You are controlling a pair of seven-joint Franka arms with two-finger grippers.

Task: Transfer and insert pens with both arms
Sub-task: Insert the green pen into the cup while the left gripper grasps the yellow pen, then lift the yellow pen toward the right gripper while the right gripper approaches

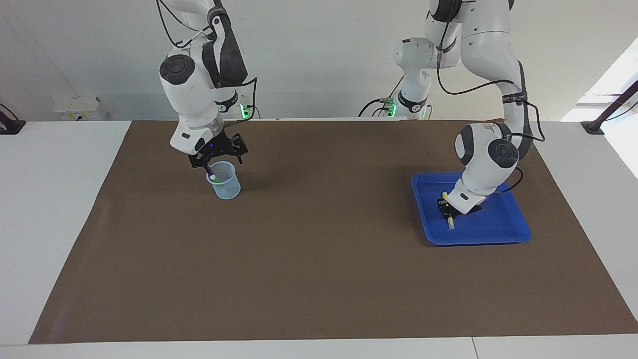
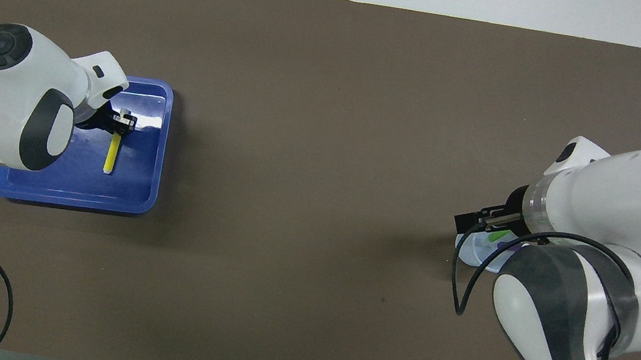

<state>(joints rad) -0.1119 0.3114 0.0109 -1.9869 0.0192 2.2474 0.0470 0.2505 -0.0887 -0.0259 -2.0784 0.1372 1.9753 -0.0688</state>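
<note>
The yellow pen [image 1: 450,221] [image 2: 111,152] lies slightly askew in the blue tray [image 1: 498,230] [image 2: 71,188]. My left gripper [image 1: 445,206] [image 2: 124,123] is down in the tray, shut on the end of this pen that is farther from the robots. The green pen [image 1: 213,177] [image 2: 501,236] leans inside the pale-blue cup [image 1: 227,188] [image 2: 475,251], and the purple pen [image 2: 515,248] shows beside it in the cup. My right gripper [image 1: 218,160] [image 2: 475,218] hangs just above the cup's rim, open and holding nothing.
A brown mat [image 1: 319,259] covers the table between the cup at the right arm's end and the tray at the left arm's end. White table margins [image 1: 50,224] run around the mat.
</note>
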